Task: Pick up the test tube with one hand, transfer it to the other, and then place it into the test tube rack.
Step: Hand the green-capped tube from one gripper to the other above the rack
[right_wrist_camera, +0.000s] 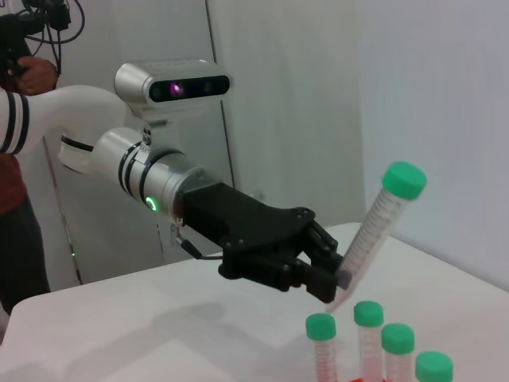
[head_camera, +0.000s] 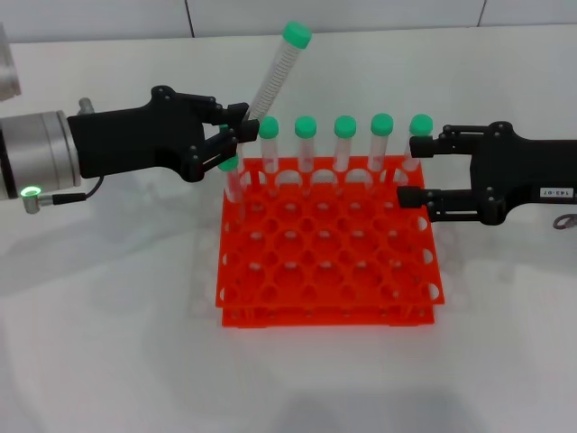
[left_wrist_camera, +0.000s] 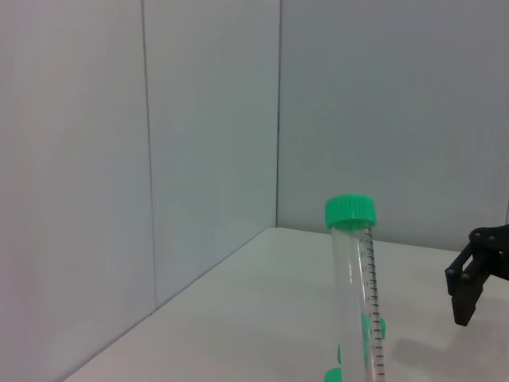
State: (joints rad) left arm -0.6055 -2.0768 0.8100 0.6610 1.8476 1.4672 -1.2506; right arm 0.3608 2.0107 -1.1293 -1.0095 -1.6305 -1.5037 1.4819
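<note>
The test tube (head_camera: pixel 273 81), clear with a green cap, is tilted with its cap up and to the right. My unlabelled left gripper (head_camera: pixel 236 137) is shut on its lower end, just above the back left corner of the orange-red test tube rack (head_camera: pixel 325 298). The tube also shows in the left wrist view (left_wrist_camera: pixel 356 294) and the right wrist view (right_wrist_camera: pixel 378 231), where the left gripper (right_wrist_camera: pixel 322 270) holds it. My labelled right gripper (head_camera: pixel 413 170) is open and empty at the rack's back right corner.
Several green-capped tubes (head_camera: pixel 345 144) stand in the rack's back row, one (head_camera: pixel 234 185) right below the left gripper. The rack's front rows of holes are empty. A person (right_wrist_camera: pixel 16 119) stands behind the robot's left arm.
</note>
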